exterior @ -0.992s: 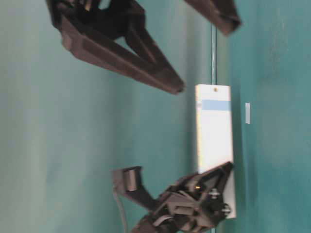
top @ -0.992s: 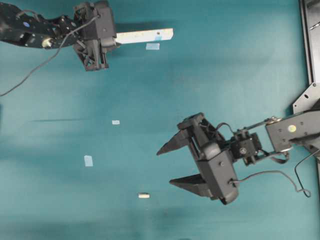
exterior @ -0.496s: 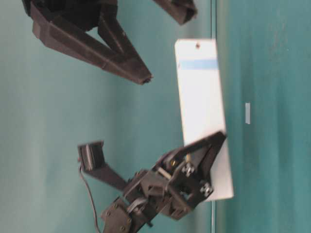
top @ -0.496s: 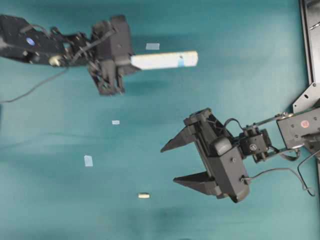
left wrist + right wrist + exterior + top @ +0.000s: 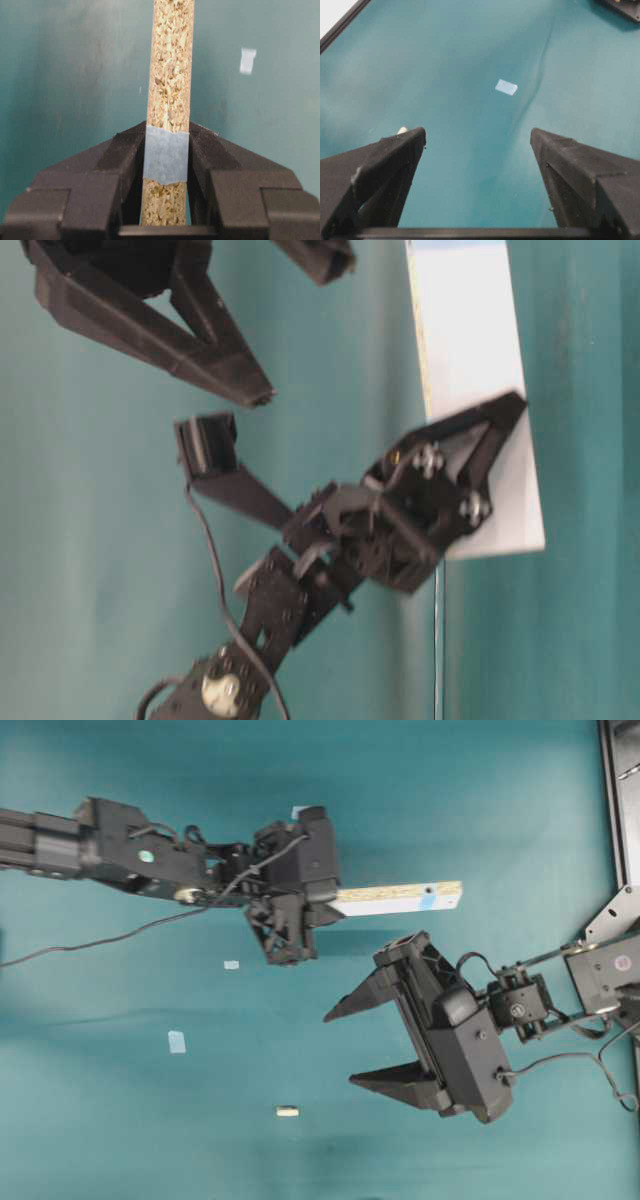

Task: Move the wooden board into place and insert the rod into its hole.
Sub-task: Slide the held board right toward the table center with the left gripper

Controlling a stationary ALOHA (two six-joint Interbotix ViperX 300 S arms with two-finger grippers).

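The left gripper's (image 5: 165, 150) black fingers clenched the long board's (image 5: 400, 899) speckled chipboard edge, while the right gripper's (image 5: 350, 1045) wedge-shaped fingers gaped, released, higher than the board.

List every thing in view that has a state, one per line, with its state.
Board: clamped on edge in the left gripper, off the table, speckled edge facing up.
Left gripper: shut on the board.
Right gripper: open, empty, above the table.
Rod: lying loose on the table, not inserted.
Tape squares: flat on the table.
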